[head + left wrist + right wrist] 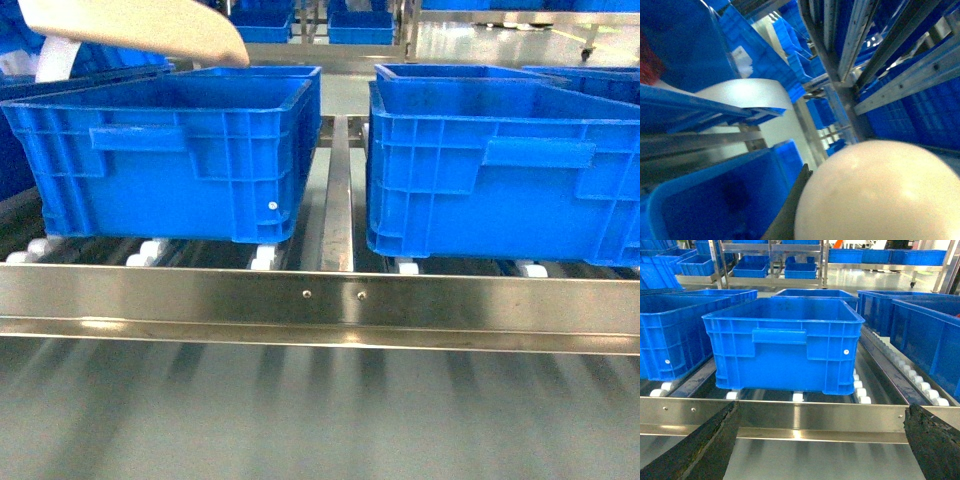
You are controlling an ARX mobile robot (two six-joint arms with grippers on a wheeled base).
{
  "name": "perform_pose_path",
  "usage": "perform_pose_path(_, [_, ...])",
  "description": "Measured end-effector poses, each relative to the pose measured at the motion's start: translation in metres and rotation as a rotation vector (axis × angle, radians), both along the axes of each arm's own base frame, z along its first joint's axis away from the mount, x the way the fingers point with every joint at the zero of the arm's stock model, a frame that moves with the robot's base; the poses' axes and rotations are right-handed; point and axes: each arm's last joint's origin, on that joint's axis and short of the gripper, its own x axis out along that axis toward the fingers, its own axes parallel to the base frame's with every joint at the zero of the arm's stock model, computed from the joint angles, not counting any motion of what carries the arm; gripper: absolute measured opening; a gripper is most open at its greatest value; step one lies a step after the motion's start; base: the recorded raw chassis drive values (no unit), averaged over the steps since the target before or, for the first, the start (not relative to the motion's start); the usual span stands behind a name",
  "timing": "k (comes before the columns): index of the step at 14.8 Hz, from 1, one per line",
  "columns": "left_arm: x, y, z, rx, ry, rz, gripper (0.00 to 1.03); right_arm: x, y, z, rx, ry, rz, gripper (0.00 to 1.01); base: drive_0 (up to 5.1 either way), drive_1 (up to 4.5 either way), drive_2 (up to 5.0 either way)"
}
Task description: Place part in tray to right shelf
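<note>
Part (pixel 140 30): cream scoop at eleven o'clock above the left crate (pixel 170 150), carried by my left arm; that gripper is closed on it. Right gripper (pixel 820 440): jaws apart, empty, facing the right shelf (pixel 790 415). I'd keep the part level.

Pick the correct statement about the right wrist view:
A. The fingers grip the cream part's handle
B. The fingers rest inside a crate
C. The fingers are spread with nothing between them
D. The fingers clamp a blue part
C: the two dark fingers sit at opposite lower corners, and only the steel front rail and a blue crate show between them.
</note>
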Motion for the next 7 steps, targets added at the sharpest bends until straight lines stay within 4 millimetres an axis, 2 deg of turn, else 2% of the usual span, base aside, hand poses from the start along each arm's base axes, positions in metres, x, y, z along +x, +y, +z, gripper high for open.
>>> perform_pose_path(3, [-0.051, -0.001, 0.012, -0.130, -0.188, -0.092, 0.12, 0.000, 0.000, 0.000, 0.000, 0.000, 0.000, 0.98, 0.0, 0.00, 0.0])
perform_pose_path(6, [-0.107, -0.036, 0.015, -0.123, -0.200, -0.273, 0.12, 0.000, 0.000, 0.000, 0.000, 0.000, 0.000, 0.98, 0.0, 0.00, 0.0])
perform_pose_path(7, [-0.113, -0.044, 0.011, -0.120, -0.184, -0.313, 0.12, 0.000, 0.000, 0.000, 0.000, 0.000, 0.000, 0.98, 0.0, 0.00, 0.0])
